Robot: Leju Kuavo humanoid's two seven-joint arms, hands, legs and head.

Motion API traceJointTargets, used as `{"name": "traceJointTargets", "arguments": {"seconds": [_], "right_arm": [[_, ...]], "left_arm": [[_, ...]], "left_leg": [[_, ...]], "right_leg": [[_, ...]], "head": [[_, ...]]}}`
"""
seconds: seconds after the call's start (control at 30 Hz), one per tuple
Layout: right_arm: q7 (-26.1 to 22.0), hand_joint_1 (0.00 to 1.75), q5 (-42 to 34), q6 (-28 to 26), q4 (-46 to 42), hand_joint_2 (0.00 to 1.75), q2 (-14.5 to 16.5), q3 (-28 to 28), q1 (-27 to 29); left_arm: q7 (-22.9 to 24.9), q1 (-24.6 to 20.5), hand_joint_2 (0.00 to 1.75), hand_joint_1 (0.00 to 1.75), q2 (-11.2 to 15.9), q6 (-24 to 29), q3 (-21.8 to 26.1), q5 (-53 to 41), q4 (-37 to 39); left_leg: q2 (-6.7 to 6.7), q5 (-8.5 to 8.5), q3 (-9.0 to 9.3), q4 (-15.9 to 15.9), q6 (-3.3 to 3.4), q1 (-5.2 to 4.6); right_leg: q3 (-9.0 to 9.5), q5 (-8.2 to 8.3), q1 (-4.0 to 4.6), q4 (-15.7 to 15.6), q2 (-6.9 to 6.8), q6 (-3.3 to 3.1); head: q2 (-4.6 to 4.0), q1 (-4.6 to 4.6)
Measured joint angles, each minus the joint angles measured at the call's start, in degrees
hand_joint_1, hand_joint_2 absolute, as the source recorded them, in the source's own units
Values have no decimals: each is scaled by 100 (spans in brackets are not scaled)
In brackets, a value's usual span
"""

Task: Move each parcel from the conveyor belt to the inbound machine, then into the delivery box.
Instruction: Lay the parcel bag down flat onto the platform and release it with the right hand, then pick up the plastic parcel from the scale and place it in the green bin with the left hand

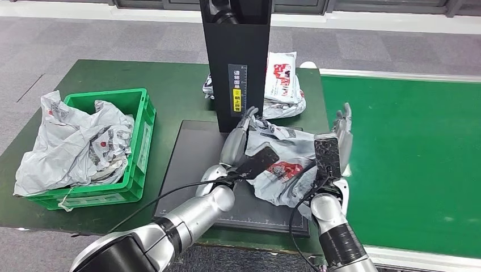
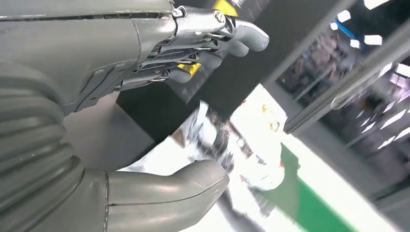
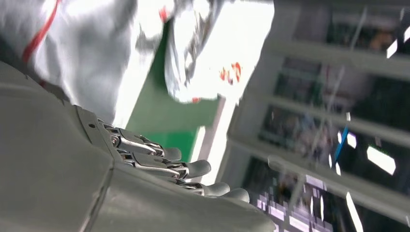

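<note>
Far left, you are seeing the green delivery box point(image 1: 139, 133) sitting on the dark green table point(image 1: 176, 85), with grey parcels point(image 1: 74, 141) piled in it and spilling over its left rim. Next right, the black plate of the inbound machine point(image 1: 187, 164) is lying flat, its black column point(image 1: 235, 56) standing at the back edge. The left hand point(image 1: 243, 129) is resting against the left side of the grey parcel with red print point(image 1: 283, 167) on the plate, fingers extended and apart, thumb spread; the left wrist view is showing nothing gripped. Behind the column, more parcels point(image 1: 281, 85) are lying at the table's far edge. The right hand point(image 1: 342, 131) is standing flat against the parcel's right side, fingers straight and slightly parted, gripping nothing. Far right, the green conveyor belt point(image 1: 408, 164) is lying beside the plate.
</note>
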Motion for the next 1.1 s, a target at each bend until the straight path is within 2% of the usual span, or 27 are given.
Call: {"name": "traceJointTargets", "arguments": {"seconds": [0.1, 0.17, 0.27, 0.33, 0.43, 0.6, 0.67, 0.73, 0.8, 0.93, 1.1], "right_arm": [[22, 0, -68, 325, 1, 0, 71, 0, 15], [17, 0, -120, 417, 2, 0, 93, 0, 15], [9, 0, -155, 461, 3, 0, 104, 0, 15], [9, 0, -178, 478, 4, 0, 104, 0, 15], [25, 0, -241, 535, 4, 0, 104, 0, 15], [32, 0, -478, 761, 3, 0, 102, -50, 19], [8, 0, -504, 813, 1, 0, 102, -136, 29], [-10, 0, -504, 835, -11, 0, 101, -221, 45], [-23, 0, -503, 844, -54, 0, 100, -294, 75], [-34, 0, -455, 845, -274, 0, 100, -438, 243], [-14, 0, -375, 860, -678, 0, 100, -541, 626]], "left_arm": [[565, -100, 175, 0, -12, -686, -628, -590, 212], [763, -109, 175, 0, -14, -1051, -1026, -847, 301], [876, -115, 175, 0, -13, -1166, -1436, -949, 373], [841, -132, 175, 0, -13, -1262, -1604, -960, 414], [542, -139, 175, 0, -13, -1581, -1801, -928, 446], [130, -61, 175, 0, -19, -2724, -2291, -922, 437], [115, -43, 175, 17, -20, -3041, -2508, -959, 437], [102, -50, 175, 105, -20, -3149, -2670, -978, 437], [79, -65, 175, 175, -20, -3162, -2788, -984, 439], [-86, -67, 175, 175, -20, -2869, -2912, -829, 441], [-621, 74, 175, 175, -13, -1744, -2650, -219, 426]], "left_leg": [[-1, 0, 0, 0, 0, 0], [-2, 0, -1, 0, 0, 0], [-2, 0, -2, 0, 1, 0], [-3, 0, -2, 0, 1, 0], [-5, 0, -2, 0, 1, 0], [-5, 0, -1, 0, 1, 0], [-8, 0, -1, 0, 1, 0], [-10, 0, 2, 0, 1, 0], [-9, -1, 8, 0, 2, 0], [-12, -3, 21, 0, 6, 0], [-11, -4, 20, 0, 6, 0]], "right_leg": [[1, 0, -1, 0, -2, 0], [2, 0, -2, 0, -2, 0], [2, 0, -3, 0, -2, 1], [2, 0, -3, 0, -4, 1], [2, 0, -3, 0, -6, 1], [2, 0, -3, 0, -6, 1], [5, -1, -3, 0, -9, 1], [10, -1, -3, 0, -11, 1], [15, -1, -3, 0, -11, 1], [31, -2, -3, -3, -16, 2], [28, -2, -3, -3, -13, 2]], "head": [[0, 0], [0, 0], [0, 0], [0, 0], [0, 0], [0, 0], [0, 0], [0, 0], [0, 0], [0, 0], [0, 0]]}}
